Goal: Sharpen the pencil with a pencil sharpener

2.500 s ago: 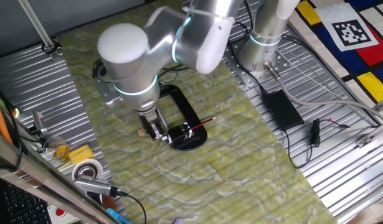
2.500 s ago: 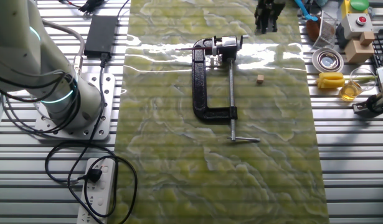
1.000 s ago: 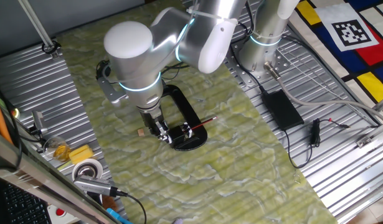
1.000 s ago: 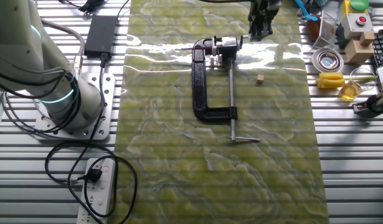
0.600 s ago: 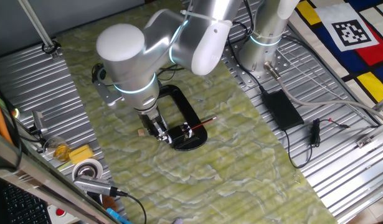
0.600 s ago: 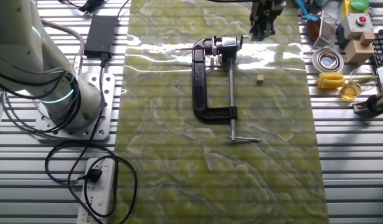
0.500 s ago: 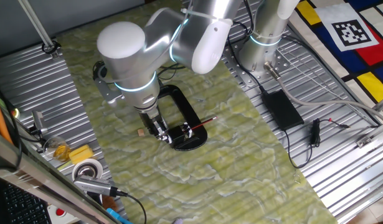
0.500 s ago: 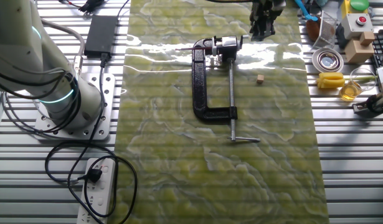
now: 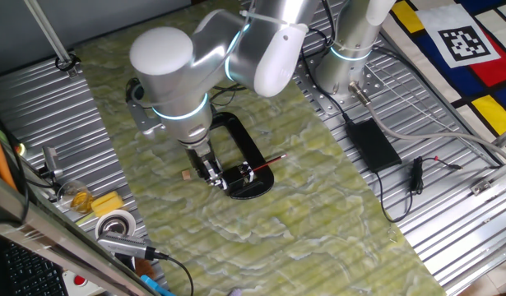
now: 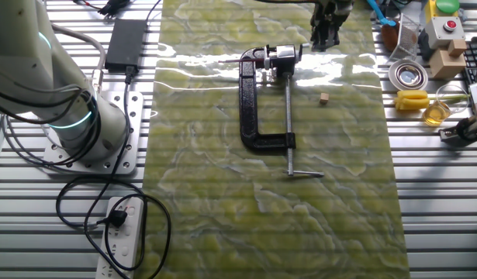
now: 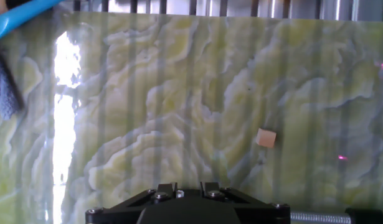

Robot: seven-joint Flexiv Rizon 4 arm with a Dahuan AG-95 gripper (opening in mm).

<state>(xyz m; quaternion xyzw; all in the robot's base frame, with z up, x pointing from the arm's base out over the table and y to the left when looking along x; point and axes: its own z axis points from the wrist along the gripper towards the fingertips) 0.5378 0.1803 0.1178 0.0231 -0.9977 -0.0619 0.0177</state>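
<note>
The red pencil (image 9: 266, 164) lies slanted with one end at the pencil sharpener (image 9: 239, 175), a small black block on the black C-shaped clamp (image 9: 254, 189). The sharpener also shows in the other fixed view (image 10: 281, 55), where I cannot make out the pencil. My gripper (image 9: 208, 172) hangs just left of the clamp, fingers pointing down, jaws close together and holding nothing. It is apart from the sharpener and pencil. In the other fixed view the gripper (image 10: 328, 28) is at the mat's far edge. The hand view shows the gripper, the mat and a small wooden cube.
The large black C-shaped clamp (image 9: 236, 136) has a silver screw (image 10: 289, 116). A small wooden cube (image 9: 187, 174) (image 11: 266, 138) sits beside my fingers. Tape, a yellow block and tools (image 9: 111, 215) crowd the left edge. A power brick (image 9: 372, 141) lies on the right.
The gripper and the arm have hardly moved. The pencil, sharpener and clamp have not moved.
</note>
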